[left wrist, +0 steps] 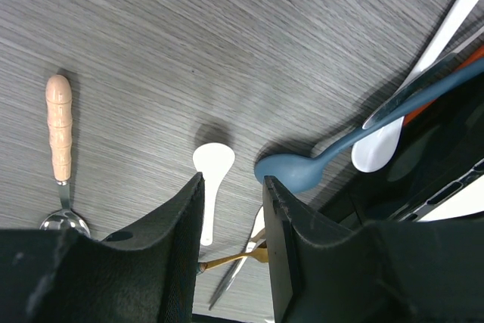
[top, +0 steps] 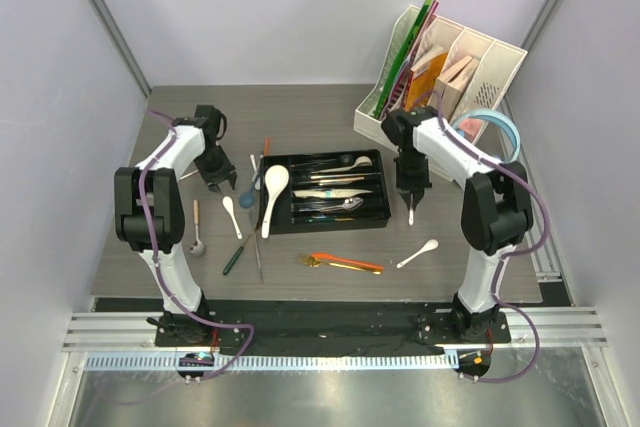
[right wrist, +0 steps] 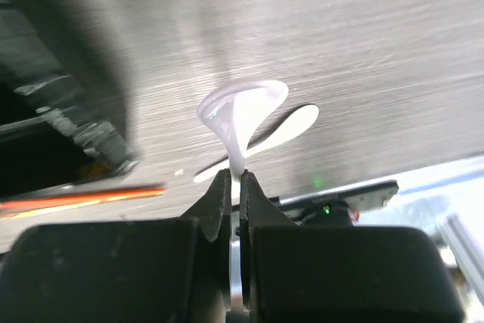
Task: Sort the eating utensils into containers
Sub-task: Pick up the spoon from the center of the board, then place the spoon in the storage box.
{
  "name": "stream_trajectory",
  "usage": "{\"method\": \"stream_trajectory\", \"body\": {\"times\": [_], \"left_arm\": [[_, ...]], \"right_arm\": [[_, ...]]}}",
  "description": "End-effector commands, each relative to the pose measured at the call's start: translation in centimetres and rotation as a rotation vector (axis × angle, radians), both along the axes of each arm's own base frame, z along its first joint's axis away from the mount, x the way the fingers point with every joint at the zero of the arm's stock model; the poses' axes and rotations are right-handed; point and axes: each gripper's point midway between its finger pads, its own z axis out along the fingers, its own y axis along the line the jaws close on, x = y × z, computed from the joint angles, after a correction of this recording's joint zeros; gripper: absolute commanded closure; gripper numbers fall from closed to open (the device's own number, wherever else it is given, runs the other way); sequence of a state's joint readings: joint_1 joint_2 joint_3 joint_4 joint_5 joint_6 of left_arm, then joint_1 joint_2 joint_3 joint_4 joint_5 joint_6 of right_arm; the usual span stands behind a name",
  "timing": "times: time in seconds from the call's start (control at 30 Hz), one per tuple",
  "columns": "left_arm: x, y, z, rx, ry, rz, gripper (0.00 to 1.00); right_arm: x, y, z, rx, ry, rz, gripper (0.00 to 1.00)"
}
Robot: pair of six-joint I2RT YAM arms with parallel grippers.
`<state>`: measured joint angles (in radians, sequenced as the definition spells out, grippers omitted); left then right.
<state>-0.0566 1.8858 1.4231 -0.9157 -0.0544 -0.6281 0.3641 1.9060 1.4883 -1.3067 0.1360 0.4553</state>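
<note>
1. Right wrist view alone shows the grip: right gripper (right wrist: 235,179) pinched narrow on a white spoon (right wrist: 242,107) by its handle.
2. Top view: that spoon hangs just off the tray (top: 330,225)'s right edge, with open counter (top: 450,267) near it.
3. Left gripper (left wrist: 233,187) is half-wide and empty over a small white spoon (left wrist: 210,179), left of the tray.

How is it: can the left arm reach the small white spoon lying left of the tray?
Probably yes. The left fingers stand open over the small white spoon and nothing covers it; the blue spoon and a green-handled utensil lie close beside.
</note>
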Motion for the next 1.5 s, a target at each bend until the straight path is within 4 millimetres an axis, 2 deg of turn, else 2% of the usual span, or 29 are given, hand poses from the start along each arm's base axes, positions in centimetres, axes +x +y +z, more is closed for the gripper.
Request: {"method": "stream_trajectory", "body": {"times": [0.0,0.03,0.13,0.2,0.33,0.5,0.57,0.63,0.67,0.73,0.77,0.83,0.87,0.9,0.93,0.97,1.0,1.07,1.1,1.17,1.3,1.4,1.47], "left_arm": [[0.4,-0.3,0.0,-0.016,-0.014,0.006,0.62],[0.4,-0.3,-0.1,-0.014,-0.011,0.006,0.62],[0.3,-0.4,-0.2,-0.017,-0.011,0.002,0.62],[0.2,-0.4,-0.3,-0.017,-0.008,-0.001,0.62],[0.1,-0.5,-0.7,-0.022,-0.015,-0.005,0.62],[0.2,-0.6,-1.0,-0.027,-0.018,-0.012,0.63],[0.4,-0.5,-1.0,-0.027,-0.028,-0.011,0.63],[0.6,-0.7,-0.9,-0.036,-0.033,-0.008,0.63],[0.6,-0.7,-0.8,-0.039,-0.037,-0.007,0.63],[0.9,-0.7,-0.6,-0.045,-0.048,-0.001,0.63],[0.9,-0.8,-0.6,-0.051,-0.051,0.001,0.63],[1.1,-0.7,-0.4,-0.052,-0.060,0.007,0.63],[1.2,-0.6,-0.3,-0.053,-0.063,0.008,0.63],[1.2,-0.6,-0.2,-0.053,-0.068,0.010,0.63],[1.2,-0.5,-0.1,-0.054,-0.069,0.012,0.63],[1.1,-0.4,-0.1,-0.054,-0.072,0.015,0.63],[1.2,-0.4,0.0,-0.054,-0.082,0.018,0.63],[1.0,-0.3,0.0,-0.054,-0.079,0.020,0.63],[0.9,-0.3,0.0,-0.054,-0.077,0.021,0.63],[0.7,-0.2,0.0,-0.053,-0.077,0.020,0.63],[0.5,-0.2,0.2,-0.053,-0.082,0.018,0.63],[0.4,-0.1,0.0,-0.052,-0.072,0.019,0.63],[0.4,-0.1,0.1,-0.052,-0.074,0.019,0.63]], "right_arm": [[3.5,1.5,5.8,0.023,-0.214,-0.013,0.99],[4.6,2.5,7.0,0.056,-0.236,-0.025,0.99],[5.8,5.1,7.5,0.135,-0.172,-0.073,0.99],[6.2,7.5,7.9,0.244,-0.130,-0.093,0.99],[8.4,12.0,10.0,0.447,-0.115,-0.282,0.99],[8.4,15.5,12.2,0.620,0.005,-0.528,0.99],[8.7,16.0,13.9,0.644,-0.002,-0.666,0.99],[9.0,16.0,14.8,0.646,-0.019,-0.756,0.99],[9.0,16.1,16.0,0.653,-0.022,-0.846,0.99],[8.4,15.5,16.4,0.612,-0.018,-0.944,0.99],[8.0,15.5,17.4,0.616,-0.018,-1.012,0.99],[7.3,15.5,17.5,0.601,0.017,-1.099,0.99],[7.3,15.7,17.8,0.593,0.030,-1.206,0.99],[7.8,16.8,19.7,0.691,-0.026,-1.208,0.99],[7.7,17.3,18.0,0.677,-0.015,-1.248,0.99],[7.9,18.1,17.8,0.708,-0.009,-1.281,0.99],[8.1,19.9,16.4,0.753,0.010,-1.306,0.99],[8.2,21.5,15.0,0.789,0.026,-1.315,0.99],[6.9,22.5,13.1,0.747,0.059,-1.320,0.99],[6.0,23.1,11.3,0.710,0.082,-1.311,0.99],[5.1,21.4,7.3,0.628,0.075,-1.289,0.99],[4.8,20.0,5.7,0.579,0.059,-1.318,0.99],[5.5,19.1,5.2,0.575,0.027,-1.302,0.99]]}}
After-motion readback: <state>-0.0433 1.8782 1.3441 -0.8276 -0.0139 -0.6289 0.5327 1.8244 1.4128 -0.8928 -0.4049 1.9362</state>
